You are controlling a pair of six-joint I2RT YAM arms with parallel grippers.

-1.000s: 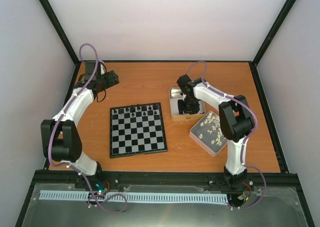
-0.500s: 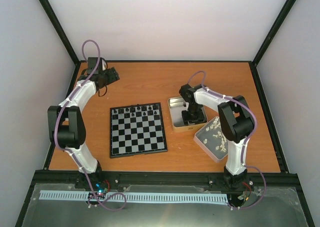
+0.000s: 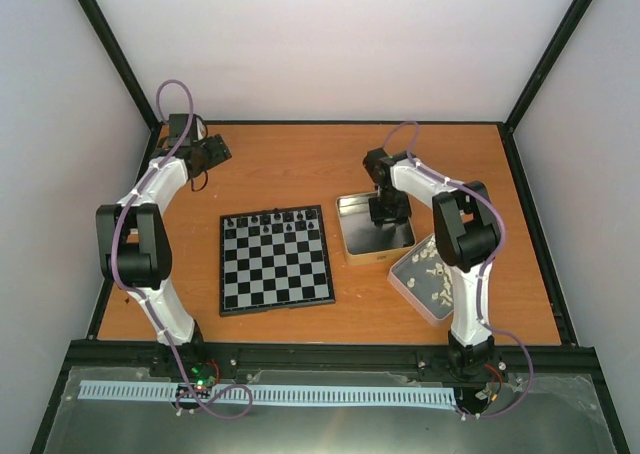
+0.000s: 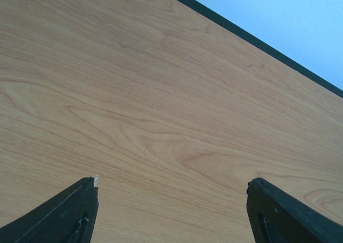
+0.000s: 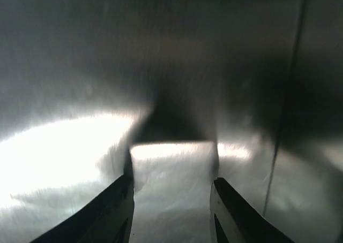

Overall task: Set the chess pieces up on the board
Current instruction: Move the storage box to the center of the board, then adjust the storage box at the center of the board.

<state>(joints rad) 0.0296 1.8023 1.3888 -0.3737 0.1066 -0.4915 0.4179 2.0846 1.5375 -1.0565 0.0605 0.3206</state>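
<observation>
Near right, a tin (image 3: 388,272) holds cream chessmen (image 3: 428,264). The board (image 3: 277,269) lies on the counter (image 3: 300,164), black chess pieces (image 3: 275,219) along its far rows. Beyond, the right claw (image 5: 171,187), fingers apart, sits in a second tin (image 3: 362,236); far left, the left claw (image 4: 172,181) gapes empty.

The left tool (image 4: 172,213) hangs over the wooden bench (image 4: 161,93), its two dark fingertips (image 4: 69,213) spread wide apart. A black edge strip (image 4: 252,39) borders the bench, with pale blue wall (image 4: 289,13) beyond.
</observation>
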